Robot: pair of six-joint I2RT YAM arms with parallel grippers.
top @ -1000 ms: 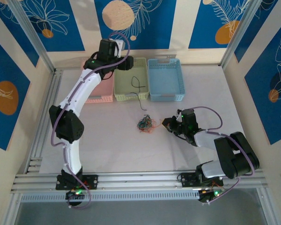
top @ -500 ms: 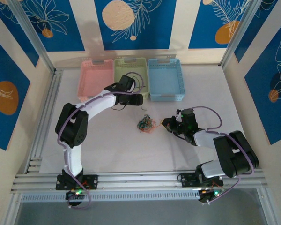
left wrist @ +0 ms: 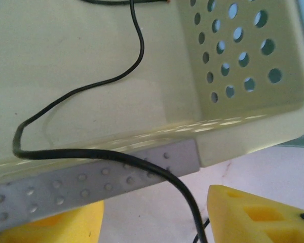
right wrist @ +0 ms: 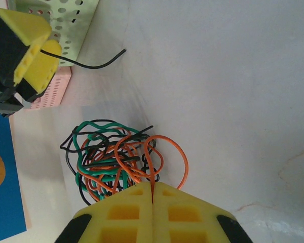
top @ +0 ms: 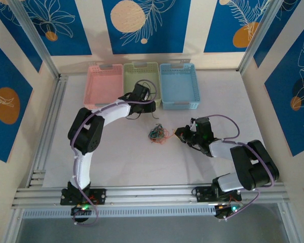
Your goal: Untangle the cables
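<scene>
Looking at the overhead view, you are early in the job: most of the cables are knotted together in one small tangle (top: 158, 134) of black, green and orange wire lying on the table (top: 218, 101) just below the centre of the frame. One black cable (left wrist: 140, 48) is already free of it. It lies in the green basket (top: 134, 76), the middle of three along the top of the frame, and drapes over that basket's near rim, with its tail hanging down toward the table. Your left gripper (left wrist: 152, 223) sits at that rim with its jaws apart and the black cable running down between them, so it is not yet holding anything. Your right gripper (right wrist: 152, 190) is at the bottom of its own camera frame, right against the tangle, with its jaws pressed together. An orange strand (right wrist: 151, 169) runs straight into the seam between them, so I judge it is pinched there. What is left, as I read it, is nearly everything. Get the black cable's tail fully into the basket, then draw the orange, green and remaining black wires out of the knot one at a time.
</scene>
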